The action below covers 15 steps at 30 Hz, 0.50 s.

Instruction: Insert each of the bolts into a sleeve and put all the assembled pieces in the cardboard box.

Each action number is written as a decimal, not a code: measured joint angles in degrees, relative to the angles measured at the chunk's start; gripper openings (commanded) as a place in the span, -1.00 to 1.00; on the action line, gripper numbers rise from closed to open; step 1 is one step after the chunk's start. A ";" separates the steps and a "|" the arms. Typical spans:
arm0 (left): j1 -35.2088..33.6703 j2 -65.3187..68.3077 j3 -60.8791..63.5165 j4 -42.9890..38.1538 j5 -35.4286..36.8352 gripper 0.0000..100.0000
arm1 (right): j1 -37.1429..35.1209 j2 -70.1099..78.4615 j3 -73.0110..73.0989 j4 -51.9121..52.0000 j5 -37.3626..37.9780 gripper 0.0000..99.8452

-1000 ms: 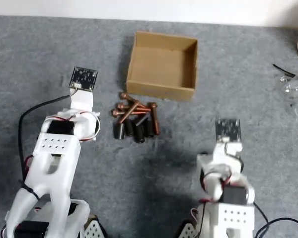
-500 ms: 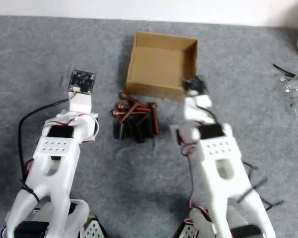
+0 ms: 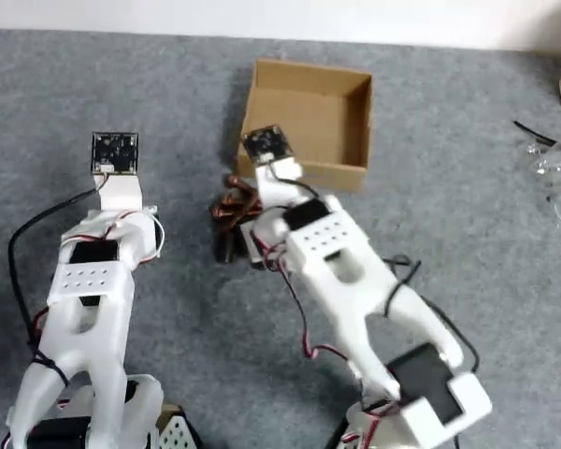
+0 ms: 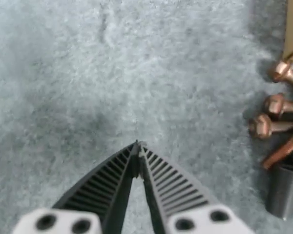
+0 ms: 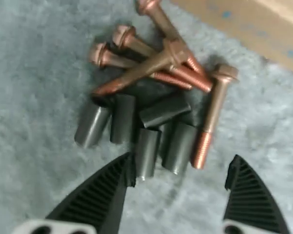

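Compared with one second ago, shows the right arm swung from the 5 o'clock part of the table to its centre, and the left arm shifted slightly toward 10 o'clock.

Places the right gripper (image 5: 180, 170) over the heap of parts, jaws spread wide and gripping nothing. Judged as opened in readiness to take one piece on descent.

Finds five copper-coloured bolts (image 5: 156, 59) crossed over one another on the 12 o'clock side of the heap. Sets five dark sleeves (image 5: 123, 117) on their sides at 6 o'clock, touching the bolts. Leaves all of them loose on the grey carpet (image 3: 449, 234), none assembled.

Locates the cardboard box (image 3: 304, 173) just beyond the heap at 12 o'clock, open-topped and with no parts inside.

Keeps the left gripper (image 4: 138, 146) pressed together on nothing, above bare carpet at 9 o'clock of the heap. Probably parked clear to give the right arm room, near enough to help with an insertion.
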 measured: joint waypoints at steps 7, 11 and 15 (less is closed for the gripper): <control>0.00 0.00 0.44 -1.41 0.09 -0.99 | -2.20 6.95 -4.92 0.00 -3.08 -0.44; -0.09 0.00 0.44 -1.41 0.09 -0.99 | -5.71 7.21 -4.92 0.00 -3.08 -0.44; -0.09 0.00 0.44 -1.49 0.09 -0.99 | -8.26 7.21 -4.92 0.00 -3.08 -0.44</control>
